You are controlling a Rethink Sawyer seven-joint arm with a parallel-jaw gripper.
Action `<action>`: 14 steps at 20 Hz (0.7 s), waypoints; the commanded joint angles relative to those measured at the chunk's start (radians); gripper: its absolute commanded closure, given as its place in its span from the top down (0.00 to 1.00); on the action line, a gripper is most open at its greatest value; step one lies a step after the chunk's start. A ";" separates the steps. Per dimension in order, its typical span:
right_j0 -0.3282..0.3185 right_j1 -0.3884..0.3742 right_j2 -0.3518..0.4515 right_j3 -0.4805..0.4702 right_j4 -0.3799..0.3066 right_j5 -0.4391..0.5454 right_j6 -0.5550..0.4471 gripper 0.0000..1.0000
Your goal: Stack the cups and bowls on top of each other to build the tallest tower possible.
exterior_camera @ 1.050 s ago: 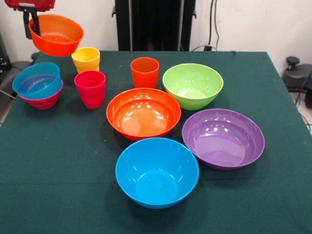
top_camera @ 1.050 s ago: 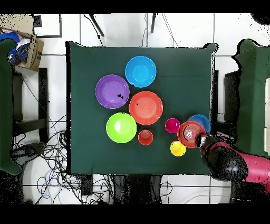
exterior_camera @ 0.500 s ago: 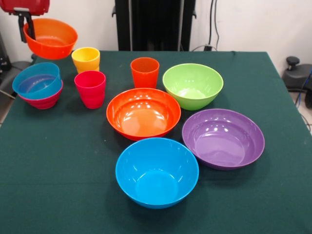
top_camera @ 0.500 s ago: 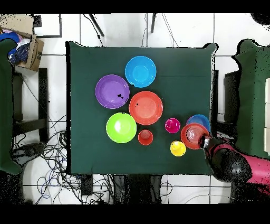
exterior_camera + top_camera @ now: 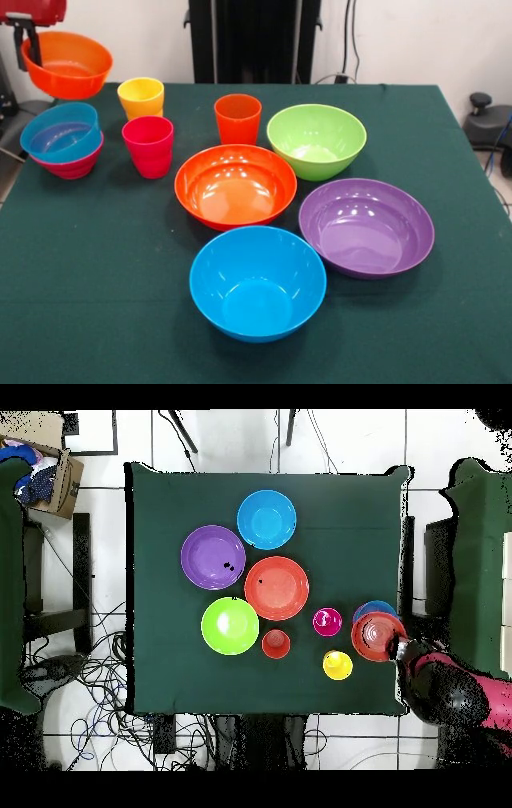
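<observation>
Small orange bowl (image 5: 377, 635) sits at the arm's (image 5: 440, 692) end, overlapping the translucent blue bowl (image 5: 376, 609) near the table (image 5: 340, 504) edge.

We see a dark green desk (image 5: 96, 280) carrying bright, glossy plastic. The large bowls are plain sky blue (image 5: 258, 282), purple (image 5: 366, 226), lime green (image 5: 317, 141) and orange-red (image 5: 235, 185). A translucent blue small bowl (image 5: 61, 132) sits in a magenta one (image 5: 74, 167). A translucent orange small bowl (image 5: 66, 64) is in the air under the red and black hand (image 5: 30, 36). The ridged cups are yellow (image 5: 141, 98), red-pink (image 5: 148, 146) and orange (image 5: 238, 118). From overhead, the floor (image 5: 100, 534) is white tile with dark grid lines.
</observation>
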 commanded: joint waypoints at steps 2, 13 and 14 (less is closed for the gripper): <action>0.002 0.050 0.061 -0.109 -0.038 0.149 -0.274 0.00; 0.067 0.126 0.006 -0.189 -0.124 0.098 -0.193 0.00; 0.077 0.129 -0.001 -0.189 -0.132 0.095 -0.181 0.00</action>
